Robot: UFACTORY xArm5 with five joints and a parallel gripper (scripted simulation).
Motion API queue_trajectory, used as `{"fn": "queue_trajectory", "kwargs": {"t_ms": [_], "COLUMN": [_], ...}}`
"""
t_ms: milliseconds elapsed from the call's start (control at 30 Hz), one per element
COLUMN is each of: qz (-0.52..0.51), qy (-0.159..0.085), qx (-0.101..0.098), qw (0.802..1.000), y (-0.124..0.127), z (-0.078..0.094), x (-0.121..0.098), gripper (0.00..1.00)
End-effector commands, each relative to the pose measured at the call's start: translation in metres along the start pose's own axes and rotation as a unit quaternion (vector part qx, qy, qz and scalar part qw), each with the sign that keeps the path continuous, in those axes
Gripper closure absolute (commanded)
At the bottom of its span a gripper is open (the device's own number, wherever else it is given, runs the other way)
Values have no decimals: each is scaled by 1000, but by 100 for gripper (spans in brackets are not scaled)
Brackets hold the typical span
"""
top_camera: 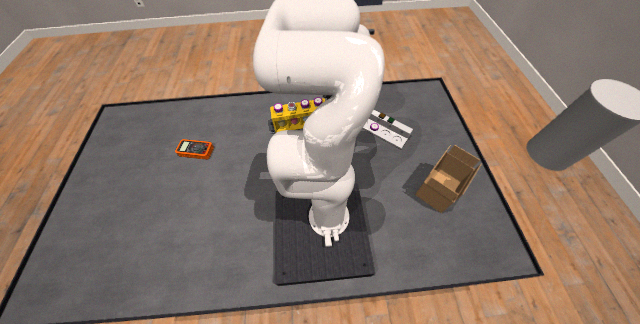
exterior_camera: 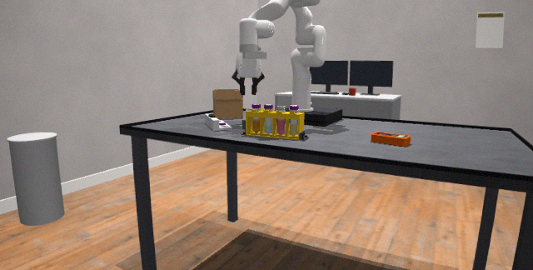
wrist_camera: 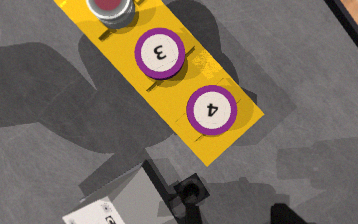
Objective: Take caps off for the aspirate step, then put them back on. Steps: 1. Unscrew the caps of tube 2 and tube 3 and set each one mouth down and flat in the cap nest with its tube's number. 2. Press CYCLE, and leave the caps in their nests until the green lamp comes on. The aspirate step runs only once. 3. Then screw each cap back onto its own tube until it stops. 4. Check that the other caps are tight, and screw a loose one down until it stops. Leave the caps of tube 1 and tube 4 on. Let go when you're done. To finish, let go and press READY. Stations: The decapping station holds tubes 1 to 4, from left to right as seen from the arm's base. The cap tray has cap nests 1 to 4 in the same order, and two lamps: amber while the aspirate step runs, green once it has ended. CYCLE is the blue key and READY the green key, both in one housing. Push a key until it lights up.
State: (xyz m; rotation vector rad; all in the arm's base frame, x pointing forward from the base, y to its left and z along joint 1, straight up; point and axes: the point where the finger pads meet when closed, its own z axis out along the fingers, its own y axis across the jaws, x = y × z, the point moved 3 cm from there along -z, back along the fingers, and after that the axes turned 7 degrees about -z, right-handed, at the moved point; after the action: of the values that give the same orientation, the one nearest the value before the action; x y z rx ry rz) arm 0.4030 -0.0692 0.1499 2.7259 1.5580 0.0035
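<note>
The gripper (exterior_camera: 248, 91) hangs above the worktop (exterior_camera: 437, 149), fingers part-way apart with nothing between them — no cap is carried. In the exterior view it sits well above the yellow decapping station (exterior_camera: 275, 127), over the station's left end as that camera sees it.

The wrist view looks straight down on the station's end. The cap of tube 3 (wrist_camera: 159, 53) and the cap of tube 4 (wrist_camera: 211, 110), both white-faced with purple rims and numbered, are seated on their tubes. They lie in the upper and middle part of that frame, ahead of the dark fingertips showing at the bottom edge. Beside cap 3, at the top edge, tube 2 (wrist_camera: 109, 9) stands uncapped — a grey rim around red contents.

In the top view one purple cap (top_camera: 374, 126) rests in the white cap tray (top_camera: 403, 140), which lies just beside the station on the arm's right. Which nest it occupies cannot be read here. A corner of a pale housing (wrist_camera: 130, 202) shows at the wrist view's lower edge.

Elsewhere on the worktop: an orange meter (top_camera: 194, 148) and an open cardboard box (top_camera: 449, 177), both well apart from the station.
</note>
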Motion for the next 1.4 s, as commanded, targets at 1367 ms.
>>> {"fn": "queue_trajectory", "kwargs": {"t_ms": [1367], "qz": [18], "qy": [5], "qx": [-1], "qw": [1000], "y": [-30], "z": [35], "x": [109], "gripper": [54]}}
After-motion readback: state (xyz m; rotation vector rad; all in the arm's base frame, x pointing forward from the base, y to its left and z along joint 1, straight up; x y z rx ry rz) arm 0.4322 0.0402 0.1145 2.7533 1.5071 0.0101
